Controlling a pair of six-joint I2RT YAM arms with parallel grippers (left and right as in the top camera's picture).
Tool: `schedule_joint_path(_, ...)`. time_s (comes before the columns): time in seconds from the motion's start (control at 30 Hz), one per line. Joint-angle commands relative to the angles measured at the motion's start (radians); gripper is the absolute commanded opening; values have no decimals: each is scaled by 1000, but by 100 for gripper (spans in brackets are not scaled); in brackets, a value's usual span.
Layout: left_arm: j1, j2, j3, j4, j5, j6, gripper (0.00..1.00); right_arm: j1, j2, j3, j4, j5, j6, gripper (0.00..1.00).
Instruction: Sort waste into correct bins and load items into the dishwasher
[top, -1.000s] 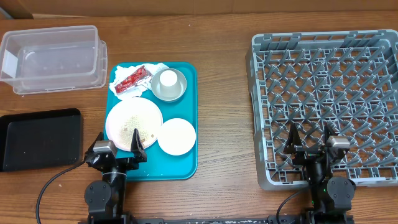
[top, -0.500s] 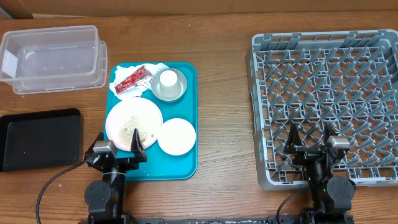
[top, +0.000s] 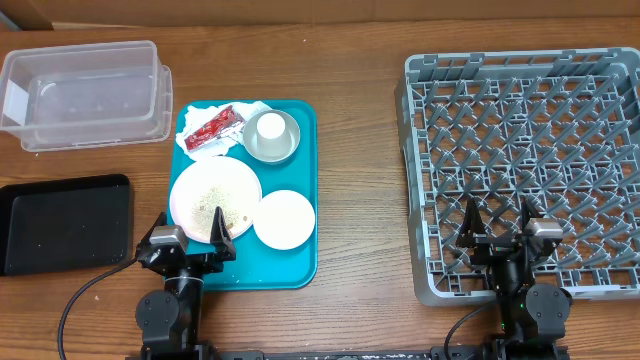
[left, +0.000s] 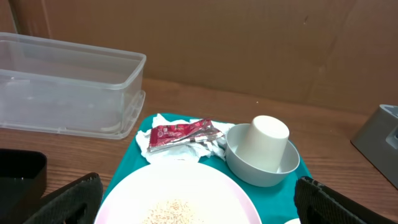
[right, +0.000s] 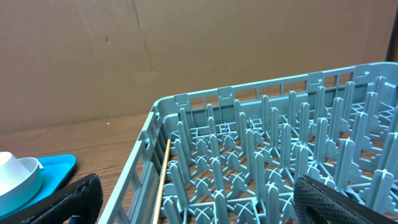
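On the teal tray (top: 300, 262) lie the larger plate (top: 214, 198) with rice and brown lumps, the smaller plate (top: 284, 218), a white cup (top: 269, 127) upside down in the grey-green bowl (top: 280, 146), and a red wrapper (top: 212, 127) on the crumpled napkin (top: 200, 110). The left wrist view shows the wrapper (left: 180, 132), cup (left: 266, 140), bowl (left: 249, 171) and plate (left: 180, 196). My left gripper (top: 190, 228) is open at the tray's near edge, over the larger plate's rim. My right gripper (top: 497, 222) is open above the grey dish rack's (top: 520, 90) front part.
The clear tub (top: 85, 92) stands at the back left. The black tray (top: 62, 222) lies at the front left. A thin wooden stick (right: 163, 180) lies along the rack's left wall inside. Brown cardboard backs the table.
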Motion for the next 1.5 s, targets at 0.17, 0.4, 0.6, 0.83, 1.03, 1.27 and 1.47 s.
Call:
schedule_joint_path(0.17, -6, -12, -4, -3, -14, 22, 100, -5, -12, -10, 6, 9, -7, 100)
schedule_joint_path(0.4, -6, -12, -4, -3, -14, 22, 100, -5, -12, -10, 6, 9, -7, 100)
schedule_joint_path(0.6, -6, -12, -4, -3, -14, 22, 100, -5, -12, -10, 6, 9, -7, 100)
schedule_joint_path(0.83, -6, -12, -4, -3, -14, 22, 100, -5, -12, -10, 6, 9, -7, 100)
schedule_joint_path(1.03, -6, -12, -4, 8, -10, 18, 100, -5, -12, -10, 6, 9, -7, 100)
schedule_joint_path(1.27, -7, -12, -3, 27, 375, -444, 100, -5, -12, -10, 6, 9, -7, 100)
schedule_joint_path(1.47, -7, -12, -3, 30, 594, -725, 100, -5, -12, -10, 6, 9, -7, 100)
